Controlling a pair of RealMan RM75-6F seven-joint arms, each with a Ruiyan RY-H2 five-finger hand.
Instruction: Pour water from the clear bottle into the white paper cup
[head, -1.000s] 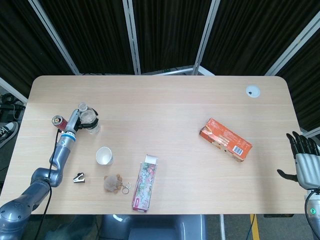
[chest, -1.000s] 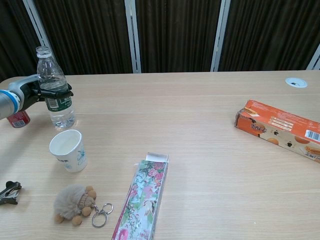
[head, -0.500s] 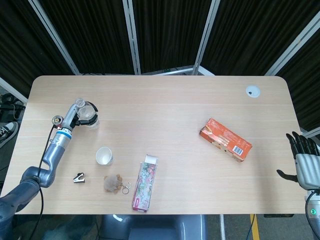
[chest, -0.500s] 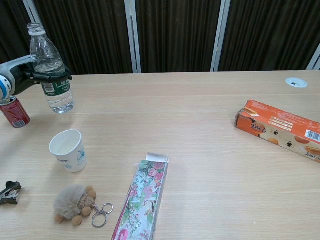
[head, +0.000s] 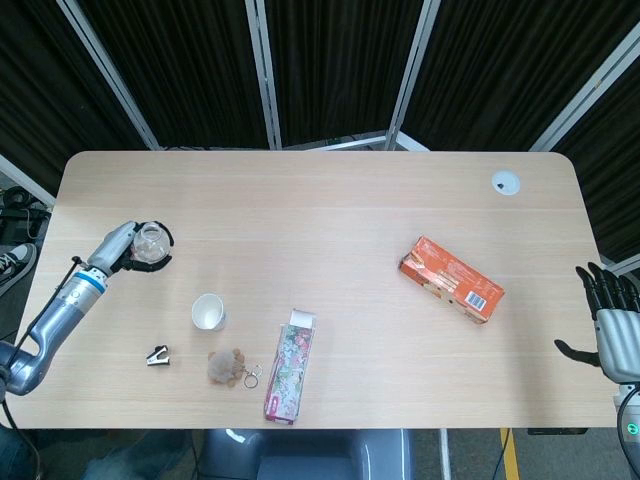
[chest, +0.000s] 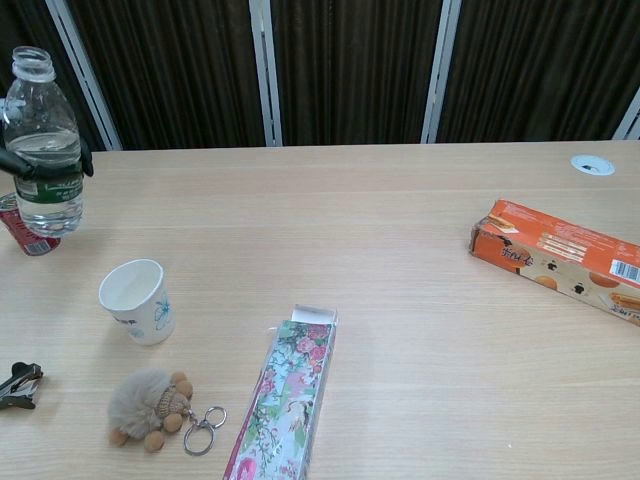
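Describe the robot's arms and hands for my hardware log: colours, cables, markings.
The left arm is silver-grey metal with a blue band by the wrist and a thin black cable alongside. The left hand has black fingers. The right hand has black fingers on a silver-grey palm, above a wrist with a small green light.

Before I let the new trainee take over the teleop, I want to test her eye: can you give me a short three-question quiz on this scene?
1. True or false: the clear bottle is tilted over the white paper cup.
2. Which hand holds the bottle? A) left hand B) right hand C) neither
3. Fill in: the floral carton lies between the cup and the ____ box.

Key
1. False: it is held upright, off to the cup's left, not above it.
2. A; the right hand hangs off the table's edge, fingers apart, holding nothing.
3. Orange.
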